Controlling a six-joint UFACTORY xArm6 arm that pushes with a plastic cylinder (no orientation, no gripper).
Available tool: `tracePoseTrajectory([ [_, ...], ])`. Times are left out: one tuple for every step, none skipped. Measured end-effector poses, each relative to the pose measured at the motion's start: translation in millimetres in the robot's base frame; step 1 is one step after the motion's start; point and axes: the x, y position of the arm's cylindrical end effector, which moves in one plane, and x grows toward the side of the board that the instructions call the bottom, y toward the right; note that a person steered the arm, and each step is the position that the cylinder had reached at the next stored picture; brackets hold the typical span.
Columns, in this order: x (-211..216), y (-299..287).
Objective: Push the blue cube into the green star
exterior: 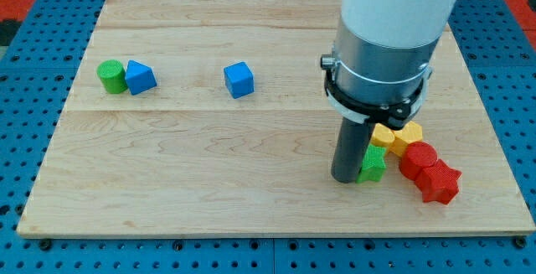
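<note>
The blue cube (239,80) sits on the wooden board (209,182), left of centre in the upper half. The green star (374,164) lies at the lower right, partly hidden by my rod. My tip (346,178) stands on the board right against the star's left side, far to the right of and below the blue cube.
A green cylinder (109,76) and a second blue block (140,77) touch each other at the upper left. Two yellow blocks (399,134) sit just above the green star. Two red blocks (429,172) sit to its right, near the board's lower right corner.
</note>
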Motion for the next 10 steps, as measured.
tracePoseTrajectory([
  [0.0,6.3],
  [-0.9,13.6],
  [-0.9,-19.6],
  [-27.8,-114.0],
  [-82.2,-182.8],
  [-146.9,-182.7],
  [-175.6,-177.1],
  [-164.2,-137.9],
  [-115.9,-68.7],
  [-90.3,-28.2],
])
